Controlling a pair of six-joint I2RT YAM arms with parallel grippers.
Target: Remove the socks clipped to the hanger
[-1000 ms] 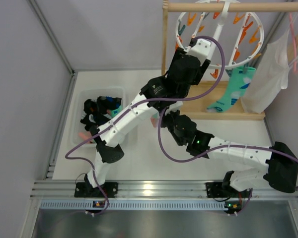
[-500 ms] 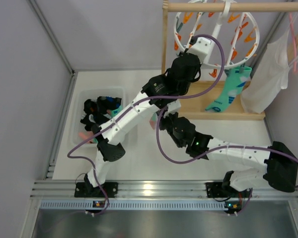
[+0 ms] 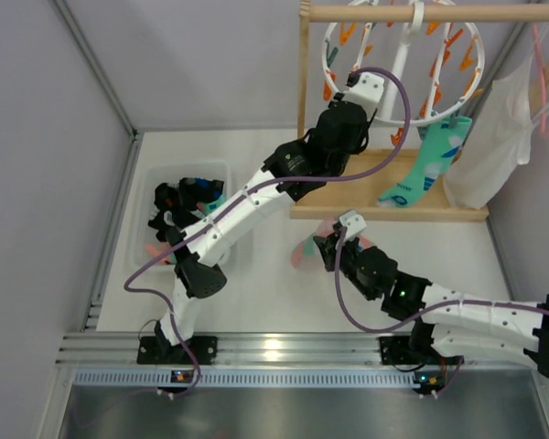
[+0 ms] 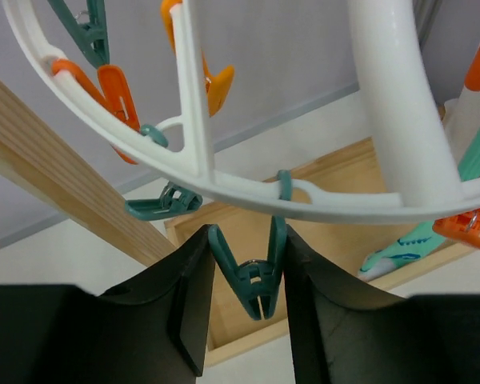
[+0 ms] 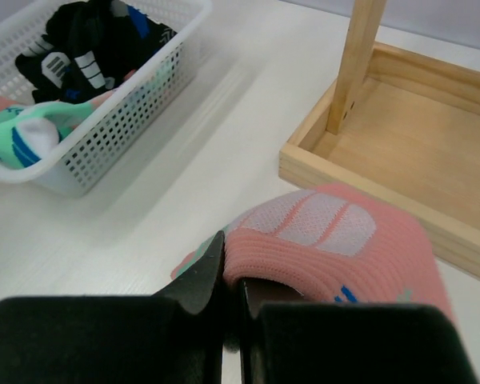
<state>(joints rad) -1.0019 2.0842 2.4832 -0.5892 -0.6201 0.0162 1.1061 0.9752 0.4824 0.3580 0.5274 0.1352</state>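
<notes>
Teal plastic sat pinched between the left fingers (image 4: 202,268): they had closed in from both sides on a teal clip (image 4: 252,280) that hung from the rim of the hanger (image 4: 224,186), a white ring with curved crossbars hooked over the wooden rod (image 3: 439,13) of a drying rack. Other orange and teal clips dangled around the ring. One mint-green sock (image 3: 433,166) hung from a clip at the ring's right side, its toe pointing down toward the rack's wooden base tray (image 3: 366,206). The right fingers (image 5: 226,276) were well above the white surface (image 3: 256,302), just in front of that tray. They were pressed fully together on a pink-salmon sock (image 5: 328,228) with a pale patch, gripping it at its ribbed edge while the rest draped over them. On the left side of the surface stood a white basket (image 3: 142,197) holding a heap of socks (image 5: 72,56), black, mint and pink ones mixed together. A pink hanger (image 3: 539,82) with a white garment (image 3: 494,137) hung at the far right end of the rod.
</notes>
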